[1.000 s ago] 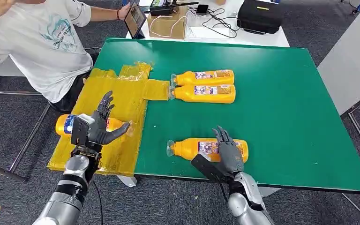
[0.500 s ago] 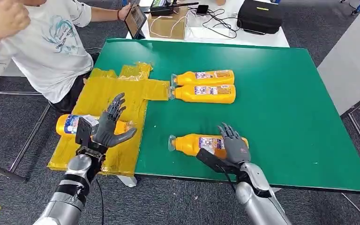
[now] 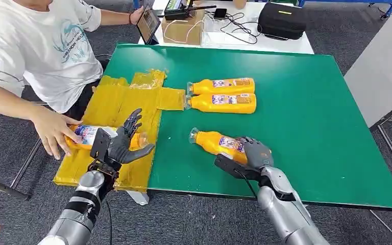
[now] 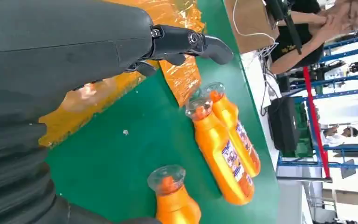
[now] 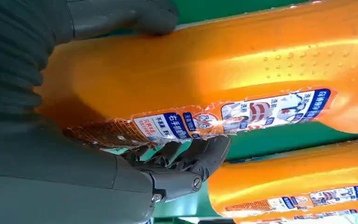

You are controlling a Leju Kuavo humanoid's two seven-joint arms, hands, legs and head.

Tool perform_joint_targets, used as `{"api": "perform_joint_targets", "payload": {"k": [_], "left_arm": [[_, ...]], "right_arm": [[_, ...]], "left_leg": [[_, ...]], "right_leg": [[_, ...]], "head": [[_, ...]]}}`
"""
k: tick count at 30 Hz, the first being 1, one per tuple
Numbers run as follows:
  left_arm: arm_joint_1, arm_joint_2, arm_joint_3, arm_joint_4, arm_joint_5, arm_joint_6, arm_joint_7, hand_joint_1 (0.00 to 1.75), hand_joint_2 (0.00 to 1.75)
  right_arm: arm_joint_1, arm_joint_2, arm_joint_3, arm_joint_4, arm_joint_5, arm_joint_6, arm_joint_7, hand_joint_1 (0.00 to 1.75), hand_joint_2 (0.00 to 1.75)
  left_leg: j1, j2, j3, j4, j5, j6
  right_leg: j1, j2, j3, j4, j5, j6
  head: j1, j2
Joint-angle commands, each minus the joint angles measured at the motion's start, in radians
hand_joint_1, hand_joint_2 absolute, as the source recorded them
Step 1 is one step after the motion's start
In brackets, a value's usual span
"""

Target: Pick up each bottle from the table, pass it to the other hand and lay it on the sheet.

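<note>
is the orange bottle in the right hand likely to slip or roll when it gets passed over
The orange bottle looks glossy and smooth, so it may slip in the right hand. Its rounded body would probably roll if dropped. It appears full, so likely fairly heavy.

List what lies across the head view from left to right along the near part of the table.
Person's hand → bottle on the yellow sheet → left hand → bottle held by the right hand → right hand → bare green table.
</note>
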Motion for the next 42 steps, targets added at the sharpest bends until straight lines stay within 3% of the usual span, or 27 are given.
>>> {"api": "perform_joint_targets", "payload": {"k": [1, 5, 15, 20, 25, 31, 42], "left_arm": [[-0.075, -0.001, -0.023, 0.124, 0.005, 0.002, 0.012, 0.00, 1.75], [-0.081, -0.003, -0.038, 0.132, -0.003, 0.031, 0.011, 0.00, 1.75], [-0.080, -0.003, -0.039, 0.131, -0.003, 0.034, 0.011, 0.00, 1.75], [-0.086, -0.018, -0.065, 0.128, -0.057, 0.152, 0.013, 0.00, 1.75], [-0.113, -0.048, -0.090, 0.162, -0.057, 0.178, 0.027, 0.00, 1.75], [-0.137, -0.066, -0.112, 0.189, -0.037, 0.166, 0.042, 0.00, 1.75], [-0.143, -0.060, -0.122, 0.192, 0.046, 0.112, 0.068, 0.00, 1.75]], "right_arm": [[-0.006, -0.015, 0.019, 0.158, -0.070, 0.089, -0.049, 1.75, 1.75], [-0.011, 0.010, 0.001, 0.135, -0.124, 0.036, -0.073, 1.75, 1.75], [-0.008, 0.010, 0.005, 0.128, -0.125, 0.035, -0.070, 1.75, 1.75], [0.032, 0.124, -0.074, -0.034, -0.234, -0.170, -0.165, 1.75, 1.75], [0.066, 0.194, -0.068, -0.178, -0.344, -0.263, -0.240, 1.75, 1.75], [0.043, 0.238, -0.027, -0.170, -0.396, -0.278, -0.276, 1.75, 1.75], [0.007, 0.244, 0.017, -0.121, -0.459, -0.306, -0.306, 1.75, 1.75]], "left_leg": [[0.002, -0.002, 0.003, -0.001, -0.001, -0.001], [0.002, -0.001, 0.006, -0.001, -0.001, -0.002], [0.003, 0.000, 0.008, -0.001, -0.002, -0.002], [0.003, 0.000, 0.007, 0.000, -0.002, -0.003], [0.002, 0.002, 0.003, 0.001, -0.003, -0.003], [0.003, 0.001, 0.000, 0.001, -0.003, -0.002], [0.001, 0.001, -0.008, 0.000, -0.001, -0.001]], "right_leg": [[0.002, -0.003, 0.004, -0.001, -0.001, -0.002], [0.002, -0.002, 0.006, -0.002, -0.001, -0.002], [0.003, -0.002, 0.008, -0.002, -0.001, -0.003], [0.003, -0.001, 0.007, -0.001, -0.001, -0.003], [0.003, 0.001, 0.002, 0.002, -0.001, -0.003], [0.003, 0.001, 0.000, 0.002, -0.002, -0.003], [0.001, 0.001, -0.008, 0.001, 0.000, -0.002]], "head": [[0.000, 0.000], [0.000, 0.000], [0.000, 0.000], [0.000, 0.000], [0.000, 0.000], [0.000, 0.000], [0.000, 0.000]]}}
